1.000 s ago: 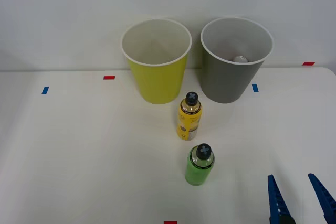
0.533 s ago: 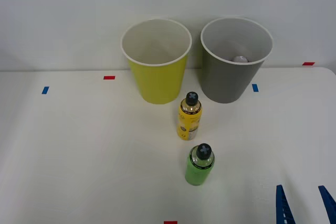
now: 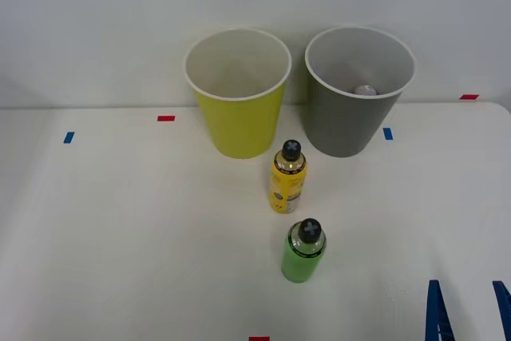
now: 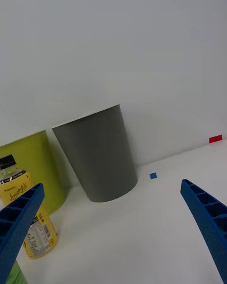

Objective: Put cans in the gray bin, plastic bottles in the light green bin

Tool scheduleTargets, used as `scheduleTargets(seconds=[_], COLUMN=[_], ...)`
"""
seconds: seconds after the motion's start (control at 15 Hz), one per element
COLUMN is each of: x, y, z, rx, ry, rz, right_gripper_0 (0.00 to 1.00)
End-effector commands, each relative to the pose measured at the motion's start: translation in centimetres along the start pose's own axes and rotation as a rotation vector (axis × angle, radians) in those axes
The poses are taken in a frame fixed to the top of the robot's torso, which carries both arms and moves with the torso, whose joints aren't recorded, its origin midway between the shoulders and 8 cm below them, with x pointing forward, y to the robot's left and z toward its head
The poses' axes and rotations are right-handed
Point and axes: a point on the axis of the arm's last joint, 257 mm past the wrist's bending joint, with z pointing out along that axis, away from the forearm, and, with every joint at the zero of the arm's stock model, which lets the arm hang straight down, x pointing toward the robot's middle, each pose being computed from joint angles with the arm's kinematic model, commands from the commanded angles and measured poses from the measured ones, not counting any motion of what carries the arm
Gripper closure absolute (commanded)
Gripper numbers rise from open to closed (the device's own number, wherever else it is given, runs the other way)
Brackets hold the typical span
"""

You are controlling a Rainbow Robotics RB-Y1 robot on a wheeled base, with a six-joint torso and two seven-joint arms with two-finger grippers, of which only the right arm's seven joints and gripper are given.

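The can (image 3: 366,90) is seen as a silver top at the bottom of the gray bin (image 3: 343,129), so the bottle step is judged to be in hand. The right end effector (image 3: 471,313) is held wide and empty, near the green bottle (image 3: 303,253). That black-capped bottle, standing upright just before the yellow-labelled bottle (image 3: 288,177), would be grasped next for the light green bin (image 3: 239,125) on the worktop (image 3: 120,229).

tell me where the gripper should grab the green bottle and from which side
Grip the green bottle around its round body, below the black cap. It stands upright, nearest the open right gripper, so a level approach from the robot's right looks best, away from the yellow bottle.
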Motion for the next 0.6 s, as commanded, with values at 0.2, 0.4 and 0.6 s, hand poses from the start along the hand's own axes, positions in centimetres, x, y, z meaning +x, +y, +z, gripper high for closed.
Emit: scheduleTargets(seconds=[0.2, 0.4, 0.6], x=[-0.82, -0.96, -0.82], y=[0.90, 0.77, 0.77], z=[-0.30, -0.34, -0.46], rx=[0.016, 0.016, 0.011], ry=[0.047, 0.047, 0.055], rz=[-0.016, -0.034, -0.054], right_gripper_0=[0.00, 0.00, 0.00])
